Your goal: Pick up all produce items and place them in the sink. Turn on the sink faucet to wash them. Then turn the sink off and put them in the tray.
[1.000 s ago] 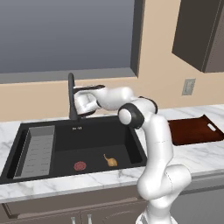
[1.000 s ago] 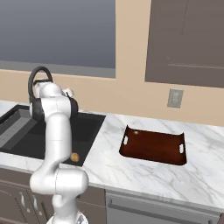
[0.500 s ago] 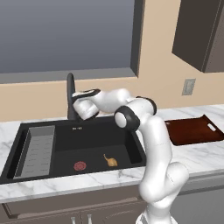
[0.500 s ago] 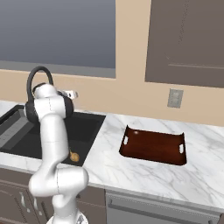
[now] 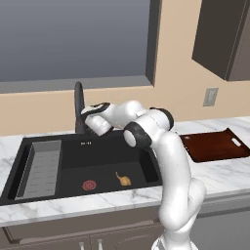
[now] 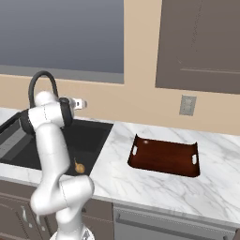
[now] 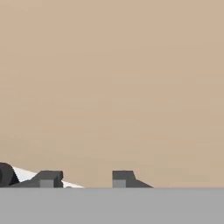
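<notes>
A small golden-brown produce item (image 5: 124, 179) with a thin stalk lies on the floor of the black sink (image 5: 146, 168), right of the red drain (image 5: 89, 185); it also shows past my arm (image 6: 79, 168). The dark gooseneck sink faucet (image 5: 78, 102) rises at the sink's back edge. My gripper (image 5: 91, 117) hovers right beside the faucet's lower stem, above the back rim. In the hand view the gripper (image 7: 83, 179) faces the beige wall, its fingertips (image 7: 47, 177) apart with nothing between them. The reddish-brown tray (image 5: 217, 145) sits on the counter to the right (image 6: 164, 157).
A grey ribbed insert (image 5: 43, 168) fills the sink's left side. White marble counter (image 6: 154, 187) surrounds the sink and tray. A window runs above the faucet, a wall outlet (image 5: 211, 96) is behind the tray, and a dark cabinet (image 5: 224, 39) hangs at upper right.
The hand has stayed beside the faucet's lower stem, shifting only slightly. The produce item and the tray have not moved.
</notes>
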Controlling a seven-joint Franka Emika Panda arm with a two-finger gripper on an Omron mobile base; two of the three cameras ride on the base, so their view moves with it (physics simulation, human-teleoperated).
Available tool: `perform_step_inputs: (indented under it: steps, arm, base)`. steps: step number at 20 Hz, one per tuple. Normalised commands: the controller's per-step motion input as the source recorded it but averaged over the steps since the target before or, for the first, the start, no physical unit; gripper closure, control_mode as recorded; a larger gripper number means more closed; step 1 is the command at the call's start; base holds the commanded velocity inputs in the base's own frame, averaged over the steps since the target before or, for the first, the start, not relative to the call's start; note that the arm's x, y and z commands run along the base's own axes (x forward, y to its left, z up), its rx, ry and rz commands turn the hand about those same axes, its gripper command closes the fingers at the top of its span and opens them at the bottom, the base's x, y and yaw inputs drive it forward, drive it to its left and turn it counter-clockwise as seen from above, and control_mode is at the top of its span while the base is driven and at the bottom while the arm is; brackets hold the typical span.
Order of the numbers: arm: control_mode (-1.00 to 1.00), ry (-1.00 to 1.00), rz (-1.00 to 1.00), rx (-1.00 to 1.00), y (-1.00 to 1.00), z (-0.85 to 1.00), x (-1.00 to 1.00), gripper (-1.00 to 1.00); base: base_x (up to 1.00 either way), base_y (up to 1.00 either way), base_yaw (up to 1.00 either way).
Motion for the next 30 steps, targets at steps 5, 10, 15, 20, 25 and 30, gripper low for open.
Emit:
perform_step_inputs:
  steps: [5,10,15,20,25,30]
  arm:
    - [-1.00,0.02,-0.05,0.08,-0.63,-0.32,0.00,1.00]
    - [-1.00,0.02,-0.01,0.04,-0.30,-0.09,0.00,1.00]
    - [-1.00,0.00,0.00,0.05,-0.03,0.02,0.00,1.00]
    - [-1.00,0.00,0.02,0.03,-0.09,0.21,0.00,1.00]
    - [-1.00,0.00,0.10,0.02,-0.07,0.29,0.00,1.00]
    - [-1.00,0.00,0.17,0.02,0.00,0.33,0.00,1.00]
  base:
    - [0.00,0.00,0.00]
    - [0.00,0.00,0.00]
    - [0.00,0.00,0.00]
    - [0.00,0.00,0.00]
    - [0.00,0.00,0.00]
    - [0.00,0.00,0.00]
